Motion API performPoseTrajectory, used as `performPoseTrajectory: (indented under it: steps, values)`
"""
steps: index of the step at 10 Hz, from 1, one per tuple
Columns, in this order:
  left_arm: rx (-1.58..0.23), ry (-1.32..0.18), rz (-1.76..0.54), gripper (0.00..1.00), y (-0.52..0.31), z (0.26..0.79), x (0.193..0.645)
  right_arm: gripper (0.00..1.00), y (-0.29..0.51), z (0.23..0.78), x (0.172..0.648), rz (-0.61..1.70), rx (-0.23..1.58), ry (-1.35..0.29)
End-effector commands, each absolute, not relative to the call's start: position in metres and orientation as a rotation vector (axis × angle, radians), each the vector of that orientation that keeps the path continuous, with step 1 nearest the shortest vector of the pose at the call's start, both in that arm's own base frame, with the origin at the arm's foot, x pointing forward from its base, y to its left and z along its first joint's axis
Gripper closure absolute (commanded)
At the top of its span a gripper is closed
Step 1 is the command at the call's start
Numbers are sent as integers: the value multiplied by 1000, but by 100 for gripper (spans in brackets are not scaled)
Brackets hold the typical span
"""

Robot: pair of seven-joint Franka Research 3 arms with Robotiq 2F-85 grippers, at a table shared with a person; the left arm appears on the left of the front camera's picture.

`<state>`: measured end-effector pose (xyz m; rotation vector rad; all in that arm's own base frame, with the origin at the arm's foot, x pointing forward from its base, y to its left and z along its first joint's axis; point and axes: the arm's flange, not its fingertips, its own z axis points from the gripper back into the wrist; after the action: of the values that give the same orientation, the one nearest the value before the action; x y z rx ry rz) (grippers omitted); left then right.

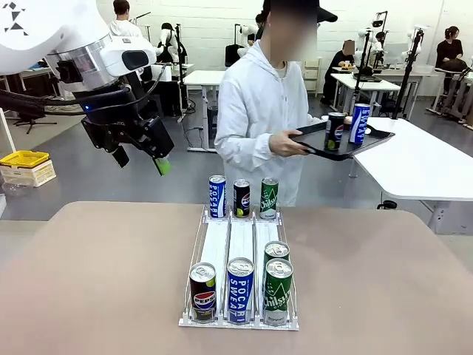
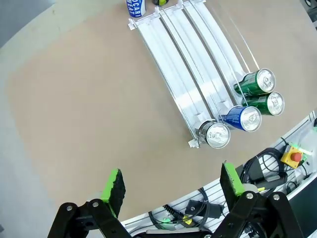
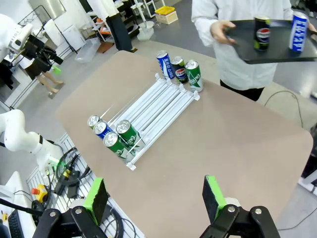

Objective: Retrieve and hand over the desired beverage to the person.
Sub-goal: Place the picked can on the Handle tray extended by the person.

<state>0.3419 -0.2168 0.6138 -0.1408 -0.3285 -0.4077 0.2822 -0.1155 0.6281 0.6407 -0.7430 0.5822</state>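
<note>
Nearest on the white can rack [image 1: 240, 244]: Pepsi can [image 1: 202, 291], Pocari Sweat can [image 1: 240, 290], two Chilsung cans [image 1: 278, 292] packed touching, so risk of knocking a neighbour when picking.

Left of rack, raised: left gripper [image 1: 140, 159], fingers apart, empty.

Right gripper [image 3: 156, 198] likewise apart.

Beyond rack: the person [image 1: 255, 111], tray [image 1: 341, 144] already holding two cans; desired beverage unclear, wrong pick possible.

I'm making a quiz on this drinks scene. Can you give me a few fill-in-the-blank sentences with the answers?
1. The person holds a black ___ with two cans on it.
2. The rack on the table has ___ lanes.
3. At the rack's near end, the lane with two cans holds ___ cans.
4. The left gripper has its jaws ___.

Answers: tray; three; green; open
</note>
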Motion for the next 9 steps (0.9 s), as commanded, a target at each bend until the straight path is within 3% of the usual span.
performPoseTrajectory:
  steps: [1, 3, 4, 7, 9]
  values:
    - [-143, -342, -408, 0, -218, 615, 342, 0, -115, 629, 284, 597, 667, -765]
    - [-141, -329, -408, 0, -217, 614, 342, 0, -115, 629, 284, 597, 667, -765]
    - [-171, -354, -533, 0, -181, 623, 347, 0, -115, 629, 284, 597, 667, -765]
    - [-411, -426, -875, 0, -85, 659, 326, 0, -115, 629, 284, 597, 667, -765]
    - [-572, -504, -824, 0, -24, 678, 318, 0, -115, 629, 284, 597, 667, -765]
